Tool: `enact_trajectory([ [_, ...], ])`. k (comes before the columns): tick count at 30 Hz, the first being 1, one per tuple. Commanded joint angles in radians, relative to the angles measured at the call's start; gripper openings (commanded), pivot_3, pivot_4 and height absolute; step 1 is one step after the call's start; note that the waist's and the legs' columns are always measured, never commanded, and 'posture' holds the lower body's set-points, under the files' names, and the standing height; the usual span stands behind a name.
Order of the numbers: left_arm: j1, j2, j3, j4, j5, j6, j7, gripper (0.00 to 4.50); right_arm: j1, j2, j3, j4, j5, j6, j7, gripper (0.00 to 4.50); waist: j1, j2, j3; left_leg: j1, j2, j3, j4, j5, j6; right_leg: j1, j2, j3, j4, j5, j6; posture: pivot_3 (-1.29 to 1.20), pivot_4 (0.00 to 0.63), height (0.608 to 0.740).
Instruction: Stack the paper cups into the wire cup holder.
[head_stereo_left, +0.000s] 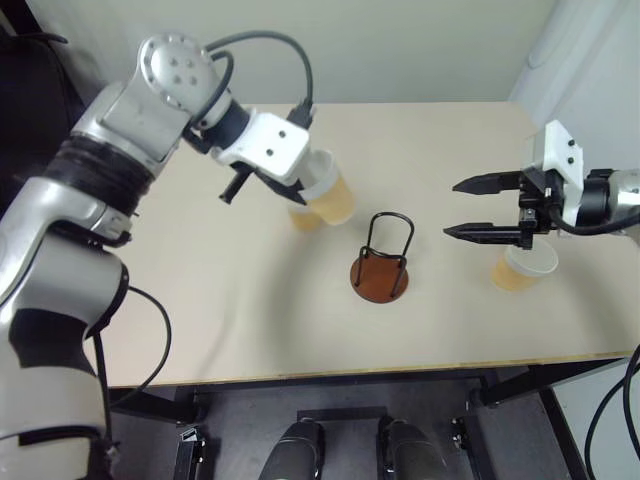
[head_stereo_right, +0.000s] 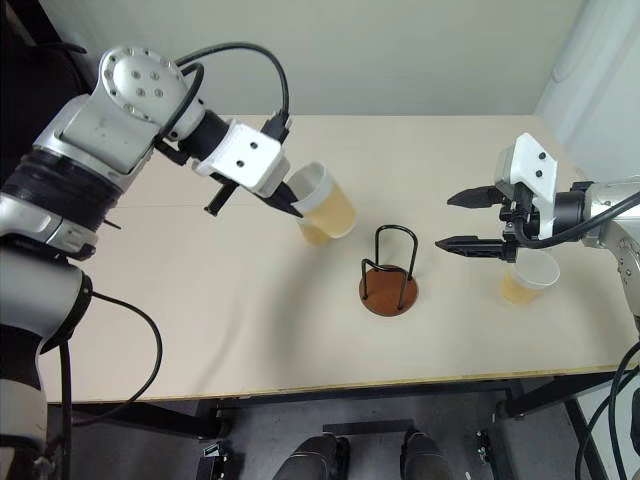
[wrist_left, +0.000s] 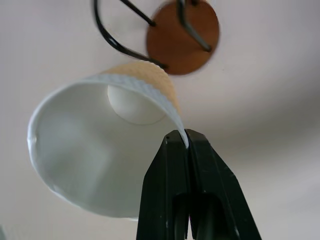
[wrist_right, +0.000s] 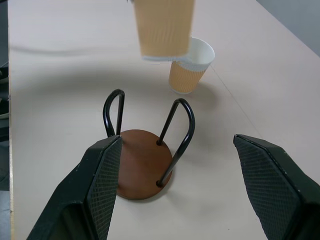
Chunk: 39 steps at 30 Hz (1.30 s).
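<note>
Cups: three were noted; one (head_stereo_left: 330, 197) was held clear of the tabletop (head_stereo_left: 200, 300) by the left gripper (wrist_left: 186, 145), whose fingers were pinched shut on a single point of its rim wall, the cup hanging tilted; a second (wrist_right: 189, 70) stood upright on the tabletop behind it; a third (head_stereo_left: 522, 266) stood upright near the right edge, just beneath the right gripper (head_stereo_left: 480, 208), whose fingers were spread wide and held nothing. Holder (head_stereo_left: 382, 262) stood empty and upright at mid-tabletop, between the two grippers, its wire loops rising from the brown disc.

Handling, as judged: the cups looked very light, thin-walled and easily crushed; the ribbed outer sleeve should give fair friction, the white inside less; a rim pinch holds with little force but lets the cup swing and may crease the lip; taking it across the body just below the rim would be steadier, with gentle closing only; the holder looked light enough to shift if knocked.
</note>
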Motion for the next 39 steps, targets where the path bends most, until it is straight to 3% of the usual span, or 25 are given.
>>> enact_trajectory([
  [1,-0.079,-0.013,-0.038,0.019,-0.068,-0.013,-0.028,0.02,-0.013,-0.008,-0.024,-0.014,0.001,-0.01,0.002,3.61,0.0,0.0,0.0,0.0,0.0,0.0,0.0,0.0,0.0,0.0,0.0,0.0,0.0,0.0,0.0,0.0,0.15,0.74],
  [9,-0.132,-0.004,-0.139,-0.08,-0.219,0.004,-0.028,0.02,-0.023,-0.007,-0.055,-0.051,0.046,-0.001,0.018,3.61,0.001,0.0,0.0,-0.001,0.0,0.002,0.001,-0.002,0.002,0.0,-0.001,0.0,0.0,-0.002,0.004,0.0,0.15,0.74],
  [15,-0.16,-0.021,-0.195,-0.08,-0.241,-0.006,-0.028,0.02,-0.027,-0.018,-0.057,-0.058,0.056,0.009,0.026,3.61,0.003,0.0,0.0,-0.001,0.0,0.002,0.003,-0.002,0.002,0.001,-0.001,0.0,0.0,-0.002,0.004,0.0,0.15,0.74],
  [30,-0.193,-0.163,-0.23,0.086,-0.076,-0.203,-0.028,0.02,-0.041,-0.078,-0.058,-0.067,0.086,0.076,0.066,3.61,0.008,0.0,0.0,0.0,-0.001,0.003,0.005,-0.002,0.003,0.003,-0.001,0.0,0.0,-0.003,0.006,0.0,0.15,0.74],
  [39,-0.188,-0.206,-0.222,0.125,-0.055,-0.242,-0.028,0.02,-0.026,-0.099,-0.072,-0.088,0.094,0.094,0.057,3.61,0.01,0.0,0.001,-0.001,-0.001,0.004,0.006,-0.003,0.004,0.003,-0.001,0.0,0.0,-0.003,0.007,0.0,0.15,0.74],
])
